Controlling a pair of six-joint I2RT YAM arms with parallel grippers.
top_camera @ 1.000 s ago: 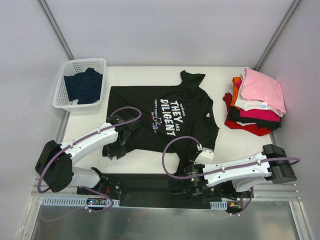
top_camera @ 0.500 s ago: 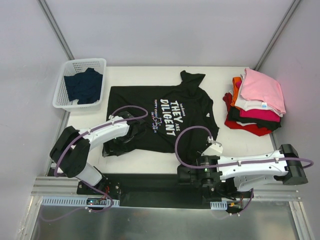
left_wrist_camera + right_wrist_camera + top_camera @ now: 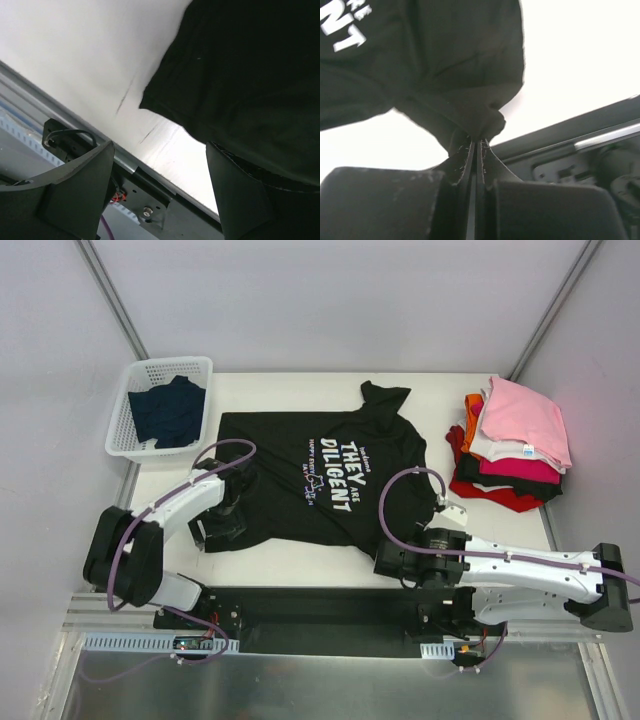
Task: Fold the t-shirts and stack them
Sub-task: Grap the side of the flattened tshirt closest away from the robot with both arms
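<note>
Black tee (image 3: 330, 470): right jaws clamp its near hem, left jaws apart at its corner; should grip there, then pull evenly.

So the left arm (image 3: 178, 505), white shells with black joints and a looping purple cable, is bent at the elbow and reaches forward from its base. The left gripper (image 3: 159, 149) has its two black fingers spread wide, nothing between them. The right arm (image 3: 520, 568), same build, lies low and stretched leftward. The right gripper (image 3: 477, 144) is pinched tight on a fold of the black cloth t-shirt (image 3: 445, 75).
</note>
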